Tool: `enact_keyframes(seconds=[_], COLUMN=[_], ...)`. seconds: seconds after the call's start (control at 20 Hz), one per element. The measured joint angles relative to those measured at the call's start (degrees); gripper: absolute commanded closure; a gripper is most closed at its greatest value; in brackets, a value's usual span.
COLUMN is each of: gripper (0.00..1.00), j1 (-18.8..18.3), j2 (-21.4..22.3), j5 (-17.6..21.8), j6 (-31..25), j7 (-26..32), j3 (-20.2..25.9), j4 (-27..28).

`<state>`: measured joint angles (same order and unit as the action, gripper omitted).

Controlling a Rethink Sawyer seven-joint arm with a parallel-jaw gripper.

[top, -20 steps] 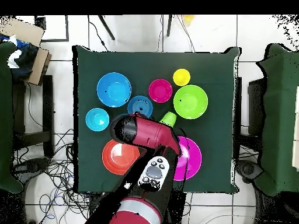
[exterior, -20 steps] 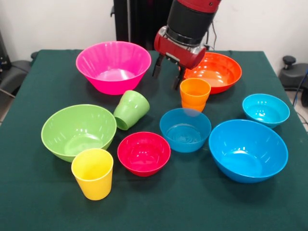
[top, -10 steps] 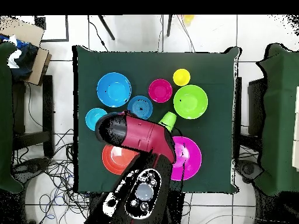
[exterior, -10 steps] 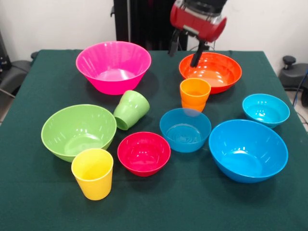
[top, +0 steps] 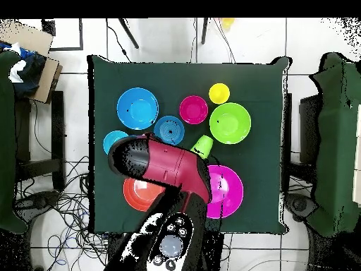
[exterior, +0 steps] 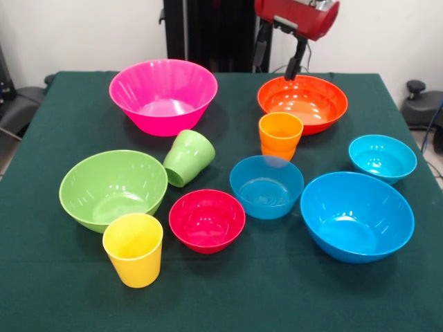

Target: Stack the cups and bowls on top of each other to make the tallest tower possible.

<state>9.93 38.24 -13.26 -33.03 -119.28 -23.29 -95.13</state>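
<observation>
My gripper (exterior: pixel 278 57) is open and empty, high above the far rim of the orange bowl (exterior: pixel 302 104). The orange cup (exterior: pixel 280 135) stands upright just in front of that bowl. The green cup (exterior: pixel 188 158) lies tilted beside the light green bowl (exterior: pixel 113 188). The yellow cup (exterior: pixel 133 249) stands upright at the near left. The pink bowl (exterior: pixel 163 93) is at the far left. The red bowl (exterior: pixel 207 220) and a blue bowl (exterior: pixel 266 185) sit mid-table. The large blue bowl (exterior: pixel 356 214) and small cyan bowl (exterior: pixel 382 158) are on the right. Nothing is stacked.
In the overhead view my arm (top: pixel 166 166) covers the orange cup and parts of the orange bowl (top: pixel 135 196) and cyan bowl (top: pixel 111 141). The green table (top: pixel 261 85) has dark chairs at both sides and cables on the floor.
My gripper has risen and drawn back from beside the orange cup to above the orange bowl's far rim, staying open and empty. The cups and bowls have not moved.
</observation>
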Motion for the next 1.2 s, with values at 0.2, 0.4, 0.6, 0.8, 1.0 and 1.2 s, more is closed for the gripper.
enact_keyframes(seconds=[0.2,0.4,0.6,0.8,1.0,1.2], gripper=[0.0,0.0,0.0,0.0,0.0,0.0], j1=[-0.7,-2.49,-3.82,-4.68,-4.88,-4.58], j2=[1.67,4.57,6.82,9.16,10.61,11.25], j5=[0.02,0.02,0.04,0.04,0.04,0.04], j6=[0.0,0.0,0.0,0.0,0.0,0.0], j7=[0.0,0.0,0.0,0.0,0.0,0.0], j3=[0.0,-0.02,-0.07,-0.09,-0.09,-0.08], j4=[-1.57,-4.68,-7.13,-9.33,-10.59,-11.15])
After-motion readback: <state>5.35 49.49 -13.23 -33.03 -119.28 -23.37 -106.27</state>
